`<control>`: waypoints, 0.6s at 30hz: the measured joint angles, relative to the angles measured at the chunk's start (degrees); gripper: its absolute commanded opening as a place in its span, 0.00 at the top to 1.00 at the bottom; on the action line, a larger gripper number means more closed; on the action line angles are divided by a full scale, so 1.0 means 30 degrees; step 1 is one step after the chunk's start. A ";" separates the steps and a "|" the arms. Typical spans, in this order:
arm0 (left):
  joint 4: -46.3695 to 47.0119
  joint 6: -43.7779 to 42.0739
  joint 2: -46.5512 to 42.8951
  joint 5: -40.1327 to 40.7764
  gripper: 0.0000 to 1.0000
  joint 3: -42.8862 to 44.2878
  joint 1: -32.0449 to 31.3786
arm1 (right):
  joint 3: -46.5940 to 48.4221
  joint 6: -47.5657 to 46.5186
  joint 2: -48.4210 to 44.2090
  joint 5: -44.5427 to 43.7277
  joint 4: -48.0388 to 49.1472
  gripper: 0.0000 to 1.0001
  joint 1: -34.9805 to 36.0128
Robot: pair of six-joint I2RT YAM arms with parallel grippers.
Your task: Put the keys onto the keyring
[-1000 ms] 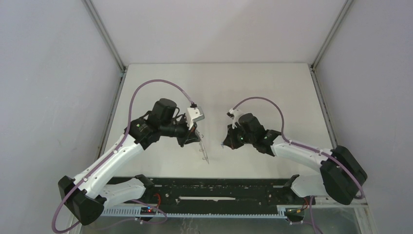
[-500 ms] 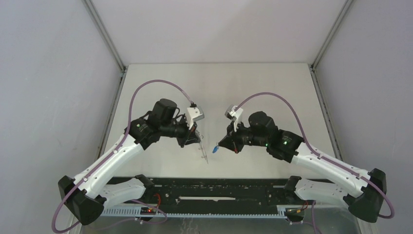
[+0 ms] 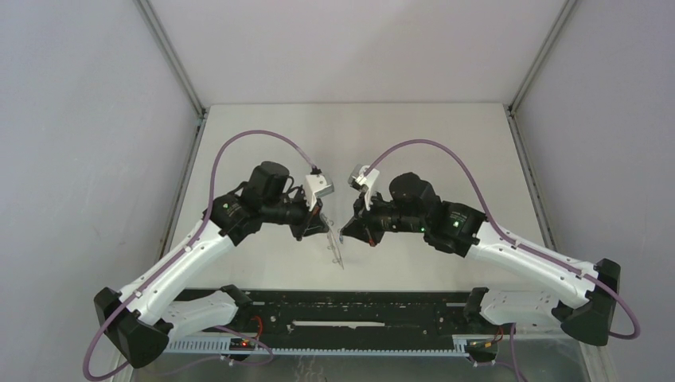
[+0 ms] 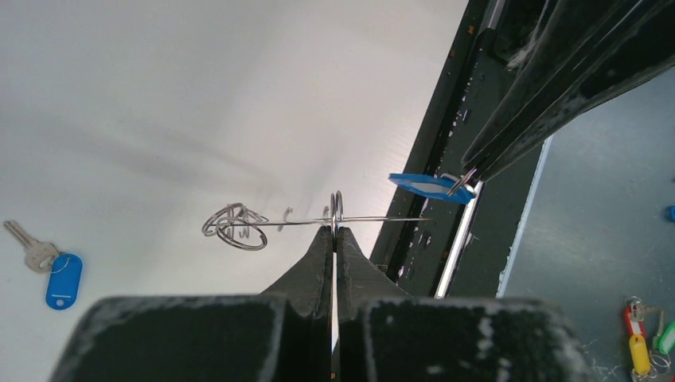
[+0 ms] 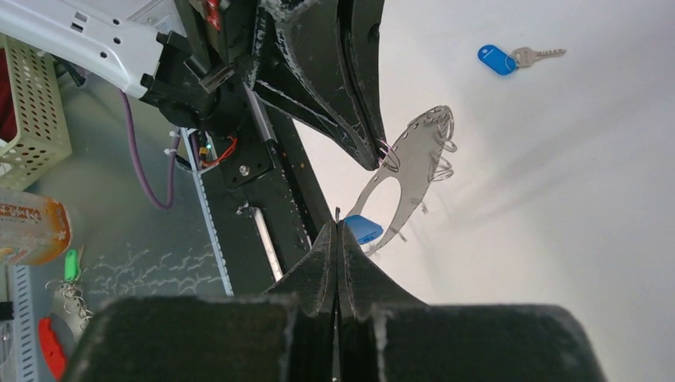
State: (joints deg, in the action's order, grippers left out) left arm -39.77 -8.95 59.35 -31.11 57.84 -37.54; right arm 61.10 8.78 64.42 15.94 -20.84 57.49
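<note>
Right gripper advanced left, pinching blue-tagged key beside keyring; left gripper clamps keyring rim.

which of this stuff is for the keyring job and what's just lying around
For the job: keyring in left pincer; blue-tagged key in right pincer; second blue-tagged key on table.
Lying about: bunch of coloured tags; mesh basket.

arms: white links, black joints | cables: purple | wrist cameras: white | LEDs: green
</note>
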 measured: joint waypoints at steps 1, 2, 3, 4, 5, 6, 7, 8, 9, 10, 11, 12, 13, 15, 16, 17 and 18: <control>0.0044 0.0007 -0.0029 -0.0007 1.00 0.0000 0.0000 | 0.0080 -0.0036 0.0138 -0.0087 -0.0073 1.00 0.0073; 0.0073 0.0015 -0.0066 -0.0007 1.00 0.0000 0.0000 | 0.0102 -0.0073 0.0248 -0.0153 -0.0080 1.00 0.0153; 0.0102 0.0015 -0.0102 -0.0015 1.00 0.0000 0.0000 | 0.0117 -0.0138 0.0357 -0.0270 -0.0131 1.00 0.0219; 0.0117 0.0029 -0.0131 -0.0015 1.00 0.0000 -0.0015 | 0.0117 -0.0189 0.0444 -0.0321 -0.0146 1.00 0.0277; 0.0138 0.0044 -0.0168 -0.0015 1.00 0.0000 -0.0022 | 0.0117 -0.0204 0.0532 -0.0452 -0.0138 1.00 0.0350; 0.0168 0.0051 -0.0182 -0.0022 1.00 0.0000 -0.0051 | 0.0117 -0.0219 0.0590 -0.0532 -0.0131 1.00 0.0408; 0.0211 0.0058 -0.0204 -0.0022 1.00 0.0000 -0.0073 | 0.0117 -0.0248 0.0648 -0.0699 -0.0102 1.00 0.0495; 0.0248 0.0066 -0.0211 -0.0029 1.00 0.0000 -0.0087 | 0.0117 -0.0270 0.0692 -0.0867 -0.0073 1.00 0.0583; 0.0277 0.0109 -0.0211 -0.0029 1.00 0.0000 -0.0109 | 0.0117 -0.0277 0.0729 -0.1100 -0.0022 1.00 0.0670; 0.0299 0.0146 -0.0219 -0.0029 1.00 0.0000 -0.0109 | 0.0117 -0.0277 0.0750 -0.1362 0.0051 1.00 0.0772; 0.0313 0.0175 -0.0219 -0.0029 1.00 0.0000 -0.0124 | 0.0117 -0.0284 0.0772 -0.1588 0.0109 1.00 0.0838; 0.0342 0.0182 -0.0219 -0.0036 1.00 0.0000 -0.0124 | 0.0117 -0.0284 0.0787 -0.1836 0.0189 1.00 0.0911; 0.0357 0.0189 -0.0219 -0.0029 1.00 0.0000 -0.0124 | 0.0117 -0.0291 0.0801 -0.2062 0.0262 1.00 0.0984; 0.0357 0.0197 -0.0226 -0.0051 1.00 0.0000 -0.0124 | 0.0117 -0.0328 0.0845 -0.2572 0.0474 1.00 0.1129; 0.0364 0.0197 -0.0226 -0.0087 1.00 0.0000 -0.0124 | 0.0117 -0.0342 0.0874 -0.2747 0.0583 1.00 0.1195; 0.0364 0.0197 -0.0240 -0.0146 1.00 0.0000 -0.0124 | 0.0117 -0.0350 0.0903 -0.2892 0.0685 1.00 0.1253; 0.0364 0.0211 -0.0262 -0.0197 1.00 0.0000 -0.0131 | 0.0117 -0.0350 0.0962 -0.3126 0.0838 1.00 0.1326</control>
State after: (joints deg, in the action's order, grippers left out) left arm -38.68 -8.32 58.57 -31.70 57.84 -37.93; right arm 61.45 7.73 67.31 6.57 -18.33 61.47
